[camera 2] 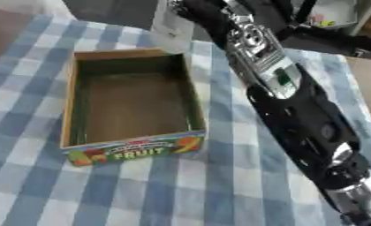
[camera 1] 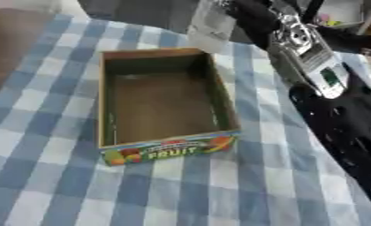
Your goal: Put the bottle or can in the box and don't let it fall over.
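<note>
An open cardboard box with a "FRUIT" label on its near wall stands empty on the blue-and-white checked cloth. Just beyond its far right corner a clear plastic bottle is held in my right hand, well above the cloth; its base is blurred. My right arm runs from the lower right up to the top of the view. There my right hand is at the bottle's upper right side, fingers curled against it. My left hand does not show.
The checked cloth covers the table; bare brown tabletop shows at the far left. A white container with small coloured things stands at the back right. My right forearm lies over the cloth to the right of the box.
</note>
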Tool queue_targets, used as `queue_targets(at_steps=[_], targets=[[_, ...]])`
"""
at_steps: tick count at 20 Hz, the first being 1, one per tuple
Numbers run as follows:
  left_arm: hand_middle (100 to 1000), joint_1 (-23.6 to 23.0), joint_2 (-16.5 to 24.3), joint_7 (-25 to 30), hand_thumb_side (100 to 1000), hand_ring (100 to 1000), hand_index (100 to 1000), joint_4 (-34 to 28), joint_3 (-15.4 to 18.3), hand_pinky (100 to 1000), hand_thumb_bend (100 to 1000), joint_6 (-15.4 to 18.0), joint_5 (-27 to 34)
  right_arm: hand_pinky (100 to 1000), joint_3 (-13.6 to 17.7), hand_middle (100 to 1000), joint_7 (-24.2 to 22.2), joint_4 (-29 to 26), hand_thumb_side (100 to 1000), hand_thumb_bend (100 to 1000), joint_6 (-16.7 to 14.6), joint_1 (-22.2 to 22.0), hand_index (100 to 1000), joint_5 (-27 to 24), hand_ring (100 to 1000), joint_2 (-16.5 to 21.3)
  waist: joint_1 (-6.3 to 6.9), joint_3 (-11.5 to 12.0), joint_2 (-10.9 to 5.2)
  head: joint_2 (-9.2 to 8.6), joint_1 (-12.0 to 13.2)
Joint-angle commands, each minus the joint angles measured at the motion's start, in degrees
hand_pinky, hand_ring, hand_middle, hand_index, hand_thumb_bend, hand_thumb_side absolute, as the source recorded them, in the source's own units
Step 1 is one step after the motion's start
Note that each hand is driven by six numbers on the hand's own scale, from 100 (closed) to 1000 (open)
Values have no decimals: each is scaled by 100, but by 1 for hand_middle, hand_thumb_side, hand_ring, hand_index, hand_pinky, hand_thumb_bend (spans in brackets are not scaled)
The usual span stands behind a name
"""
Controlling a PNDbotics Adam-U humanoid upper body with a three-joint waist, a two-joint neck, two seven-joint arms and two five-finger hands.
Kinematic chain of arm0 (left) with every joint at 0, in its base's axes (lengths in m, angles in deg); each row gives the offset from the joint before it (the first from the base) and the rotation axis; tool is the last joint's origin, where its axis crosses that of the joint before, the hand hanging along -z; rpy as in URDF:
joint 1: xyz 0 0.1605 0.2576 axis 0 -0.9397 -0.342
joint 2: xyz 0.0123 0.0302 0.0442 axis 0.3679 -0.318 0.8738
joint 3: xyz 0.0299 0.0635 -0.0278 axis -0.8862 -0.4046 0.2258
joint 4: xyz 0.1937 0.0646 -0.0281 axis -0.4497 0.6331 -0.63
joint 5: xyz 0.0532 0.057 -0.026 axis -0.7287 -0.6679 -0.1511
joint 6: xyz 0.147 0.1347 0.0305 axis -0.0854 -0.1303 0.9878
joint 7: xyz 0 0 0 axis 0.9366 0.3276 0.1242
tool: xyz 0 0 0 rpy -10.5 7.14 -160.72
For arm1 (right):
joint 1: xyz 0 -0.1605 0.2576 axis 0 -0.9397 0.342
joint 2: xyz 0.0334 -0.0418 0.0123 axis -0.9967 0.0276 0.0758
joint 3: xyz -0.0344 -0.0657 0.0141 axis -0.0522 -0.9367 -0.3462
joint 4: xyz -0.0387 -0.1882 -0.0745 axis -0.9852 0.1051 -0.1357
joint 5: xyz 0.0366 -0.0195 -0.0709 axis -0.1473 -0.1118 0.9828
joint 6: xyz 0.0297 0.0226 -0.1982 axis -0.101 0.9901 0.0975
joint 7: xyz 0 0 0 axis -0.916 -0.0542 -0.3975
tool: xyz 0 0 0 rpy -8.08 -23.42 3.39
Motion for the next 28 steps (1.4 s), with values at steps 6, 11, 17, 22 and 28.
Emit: queue_targets(at_steps=[6,11,17,22,28], targets=[[556,65,168,-141,433,472,753,-149,86,976,711,19,18,871,-172,947,133,229,414,100,-246,177,165,620,1000,-114,21,106,-58,-94,-76],[556,69,178,-152,434,472,753,-147,92,976,710,21,12,863,-246,965,119,255,185,100,-340,103,259,898,1000,-186,19,71,-66,-79,-29],[556,53,192,-135,434,472,753,-131,97,976,709,20,7,886,-304,1000,-614,149,514,100,-414,50,880,1262,1000,-172,24,32,-90,-37,29],[557,27,200,-135,435,473,754,-128,105,976,708,13,2,896,-204,1000,-965,146,706,100,-135,-24,921,1447,1000,-153,30,-64,-152,32,94],[557,18,210,-141,436,474,754,-136,113,976,709,12,-5,906,-188,1000,-1142,68,708,100,-127,-96,933,1570,1000,-131,39,-122,-193,70,144]])
